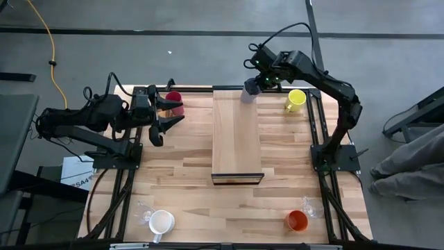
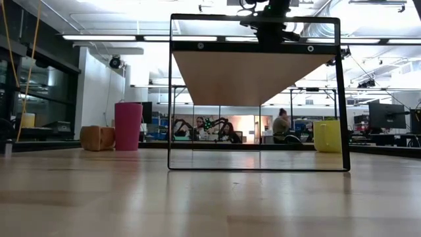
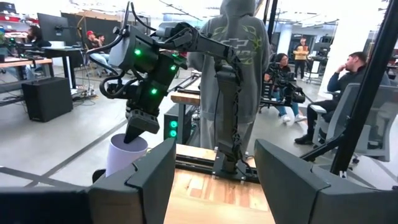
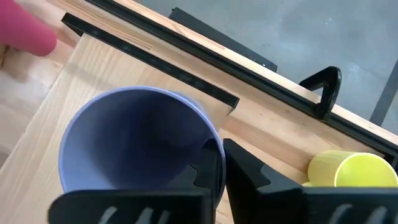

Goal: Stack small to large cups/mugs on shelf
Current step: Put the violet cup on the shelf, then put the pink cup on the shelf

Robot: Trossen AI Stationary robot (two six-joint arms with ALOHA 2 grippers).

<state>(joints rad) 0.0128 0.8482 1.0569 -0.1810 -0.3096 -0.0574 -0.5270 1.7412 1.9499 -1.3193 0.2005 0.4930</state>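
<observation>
The shelf, a pale board on a dark frame, stands mid-table. At its far end my right gripper comes down from above, shut on the lavender tumbler, which also shows in the left wrist view as the tumbler. My left gripper hovers open and level at the far left, just near of the crimson tumbler, touching nothing. The yellow mug stands right of the shelf's far end. My right gripper pinches the lavender tumbler's rim wall, one finger inside the cup and one outside. The fingers slant down from above. The tumbler is upright, mouth up, over the shelf's far right corner; its base is hidden, so whether it rests there I cannot tell.
A white mug and a clear glass stand near left; an orange tumbler and another glass stand near right. A tan wooden cup sits beside the crimson tumbler. People sit and stand beyond the table.
</observation>
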